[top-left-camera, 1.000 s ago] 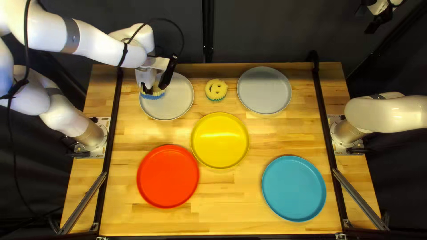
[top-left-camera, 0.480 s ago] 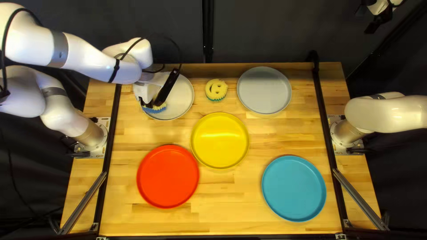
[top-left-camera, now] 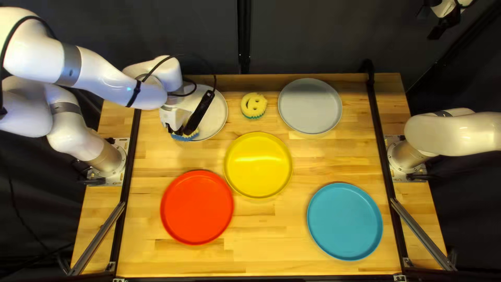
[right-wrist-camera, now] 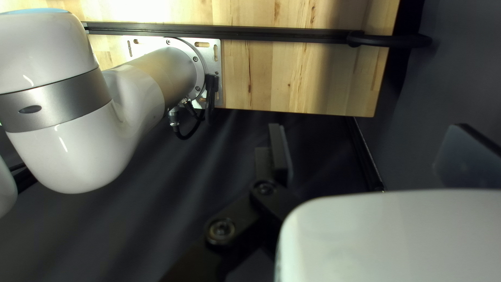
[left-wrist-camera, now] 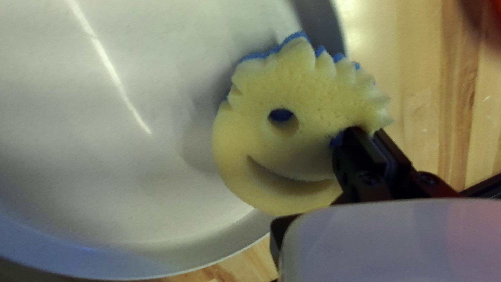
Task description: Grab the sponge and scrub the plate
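Pinching the pale yellow, blue-backed sponge (left-wrist-camera: 282, 164) by its edge with the left gripper (top-left-camera: 180, 130), both fingers close together, one at an eye hole and the other along the outer side. Holding it smiling face up at the near left rim of the white plate (top-left-camera: 213, 115), partly over the flat of the dish and partly toward the wooden table (top-left-camera: 282, 230). Perhaps touching the plate there, though hard to judge with the underside hidden. Reaching in from the table's left edge with the left arm (top-left-camera: 99, 70), bent low over the dish. Holding the right gripper (top-left-camera: 432, 30) up beyond the table's far right corner, well away from the plates, with fingers spread wide apart. Can see a second sponge (top-left-camera: 253, 105), pale yellow with green backing, face up on the wood between the white plate and the grey plate (top-left-camera: 310, 106). Can also see the yellow plate (top-left-camera: 258, 165) near the middle, the red plate (top-left-camera: 197, 207) beside it toward the near left, and the blue plate (top-left-camera: 344, 222) toward the near right.
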`<act>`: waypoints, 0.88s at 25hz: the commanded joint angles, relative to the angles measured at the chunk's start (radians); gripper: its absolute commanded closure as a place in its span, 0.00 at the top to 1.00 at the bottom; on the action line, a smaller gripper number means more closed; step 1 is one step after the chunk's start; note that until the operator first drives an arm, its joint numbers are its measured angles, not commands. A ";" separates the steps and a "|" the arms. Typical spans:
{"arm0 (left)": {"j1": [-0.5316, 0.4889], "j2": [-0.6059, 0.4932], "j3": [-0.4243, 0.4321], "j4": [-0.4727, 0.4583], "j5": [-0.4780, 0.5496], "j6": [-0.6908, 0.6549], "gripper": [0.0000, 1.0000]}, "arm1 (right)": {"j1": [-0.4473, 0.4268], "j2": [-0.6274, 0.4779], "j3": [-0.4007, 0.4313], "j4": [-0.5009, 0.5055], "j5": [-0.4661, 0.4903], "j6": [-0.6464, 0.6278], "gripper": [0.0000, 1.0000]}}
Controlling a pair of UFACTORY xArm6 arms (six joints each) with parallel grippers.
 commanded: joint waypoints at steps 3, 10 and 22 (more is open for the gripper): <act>0.076 0.085 -0.087 0.023 0.013 0.037 0.00 | 0.000 0.000 0.000 0.000 0.000 0.000 1.00; 0.123 0.155 -0.196 0.033 0.039 0.051 0.00 | 0.000 0.000 0.000 0.000 0.000 0.000 1.00; -0.028 0.024 -0.115 -0.054 -0.101 0.074 0.00 | 0.000 0.000 0.000 0.000 0.000 0.000 1.00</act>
